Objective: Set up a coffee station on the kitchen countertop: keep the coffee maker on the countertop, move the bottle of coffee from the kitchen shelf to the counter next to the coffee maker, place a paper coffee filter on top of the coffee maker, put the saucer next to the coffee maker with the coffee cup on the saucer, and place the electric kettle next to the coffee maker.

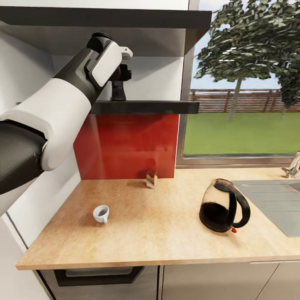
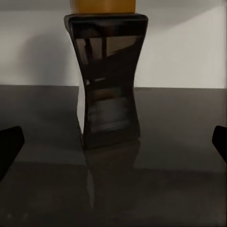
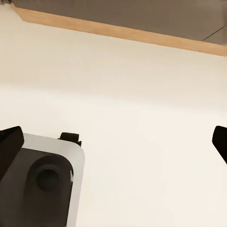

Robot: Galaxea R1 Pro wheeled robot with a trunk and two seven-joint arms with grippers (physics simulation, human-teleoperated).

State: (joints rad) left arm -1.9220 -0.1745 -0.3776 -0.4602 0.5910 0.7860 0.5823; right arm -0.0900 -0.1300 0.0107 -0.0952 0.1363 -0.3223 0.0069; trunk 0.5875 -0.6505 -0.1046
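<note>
The bottle of coffee (image 2: 109, 80), a dark brown jar with a yellow lid, stands on the dark kitchen shelf (image 1: 146, 107). My left gripper (image 2: 114, 142) is open, with its fingertips (image 2: 9, 144) wide apart on either side of the jar and short of it. In the head view my left arm reaches up to the shelf, where the dark jar (image 1: 118, 91) stands just beyond the wrist. On the kitchen countertop (image 1: 158, 233) a white coffee cup (image 1: 101, 213) stands upright at the left. The glass electric kettle (image 1: 223, 206) stands upright at the right. My right gripper (image 3: 114, 142) is open over pale floor.
A small tan block-like object (image 1: 151, 178) sits against the red backsplash (image 1: 129, 146). The steel sink (image 1: 271, 202) and tap (image 1: 292, 166) are at the far right, below a window. A second shelf board (image 1: 104, 18) hangs above the jar. Bare worktop lies between cup and kettle.
</note>
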